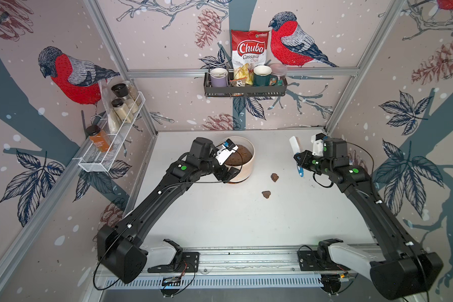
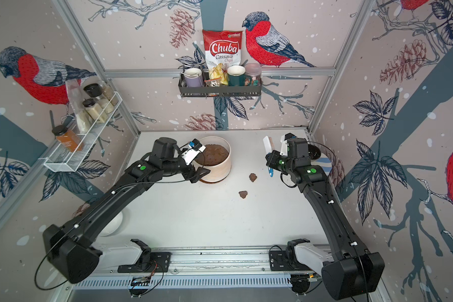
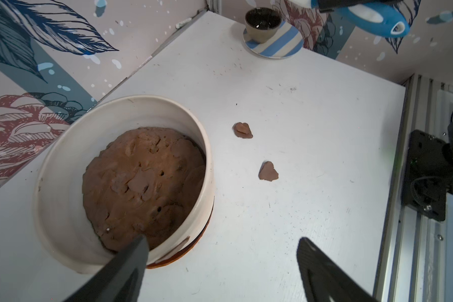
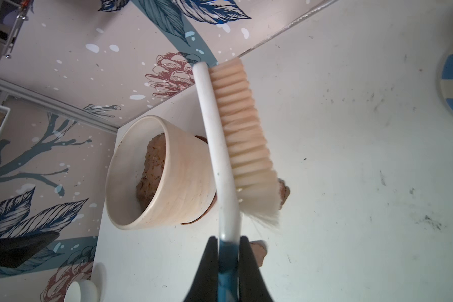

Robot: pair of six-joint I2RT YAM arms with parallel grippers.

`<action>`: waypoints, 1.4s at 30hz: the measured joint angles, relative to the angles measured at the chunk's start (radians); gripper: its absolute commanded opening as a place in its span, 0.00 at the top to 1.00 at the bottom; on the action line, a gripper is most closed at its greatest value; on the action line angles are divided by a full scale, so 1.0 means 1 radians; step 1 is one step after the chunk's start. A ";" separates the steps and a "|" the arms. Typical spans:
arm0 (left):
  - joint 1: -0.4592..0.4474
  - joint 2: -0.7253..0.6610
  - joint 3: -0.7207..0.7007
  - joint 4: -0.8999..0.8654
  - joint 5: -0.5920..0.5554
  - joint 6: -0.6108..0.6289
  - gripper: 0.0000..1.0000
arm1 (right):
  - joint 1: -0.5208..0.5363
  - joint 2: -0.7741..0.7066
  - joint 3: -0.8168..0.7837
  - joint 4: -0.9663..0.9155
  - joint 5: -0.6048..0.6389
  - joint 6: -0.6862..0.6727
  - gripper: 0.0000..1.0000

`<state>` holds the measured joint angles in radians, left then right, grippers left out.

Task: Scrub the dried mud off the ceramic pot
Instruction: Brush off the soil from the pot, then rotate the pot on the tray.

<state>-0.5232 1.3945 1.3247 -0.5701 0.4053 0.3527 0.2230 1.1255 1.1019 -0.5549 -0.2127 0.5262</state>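
Note:
The ceramic pot (image 1: 246,167) (image 2: 224,164) (image 3: 63,157) (image 4: 188,177) stands upright at the table's back middle, cream-walled, on a brown saucer and filled with brown soil. Two lumps of dried mud (image 1: 274,177) (image 1: 266,194) (image 3: 243,130) (image 3: 268,171) lie on the table right of it. My left gripper (image 1: 230,171) (image 3: 222,241) is open at the pot's near-left rim, one finger over the soil, the other outside over bare table. My right gripper (image 1: 298,160) (image 4: 228,243) hangs right of the lumps, shut on the blue handle of a white brush (image 1: 294,146) (image 4: 241,130).
A dark cup (image 3: 263,24) on a blue-striped saucer (image 3: 283,49) sits in the back right corner. A small white bowl (image 2: 114,222) lies at the left edge under my left arm. Wire racks (image 1: 110,146) (image 1: 243,90) hang on the left and back walls.

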 measured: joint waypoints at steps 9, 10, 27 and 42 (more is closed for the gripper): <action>-0.038 0.388 0.365 -0.305 -0.085 0.114 0.39 | 0.005 -0.004 -0.093 0.027 0.024 0.030 1.00; -0.039 0.422 0.400 -0.330 -0.095 0.114 0.43 | 0.006 -0.002 -0.099 0.033 0.024 0.031 1.00; -0.192 0.630 0.635 -0.470 -0.364 -0.193 1.00 | 0.045 0.030 -0.137 0.106 0.016 0.046 1.00; -0.192 0.627 0.561 -0.251 -0.721 -1.101 0.86 | 0.186 0.055 -0.243 0.182 -0.111 -0.084 1.00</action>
<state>-0.7155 2.0216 1.8858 -0.8207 -0.3157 -0.7486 0.4088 1.1805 0.8585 -0.3729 -0.3237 0.4419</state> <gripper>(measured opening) 0.105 0.110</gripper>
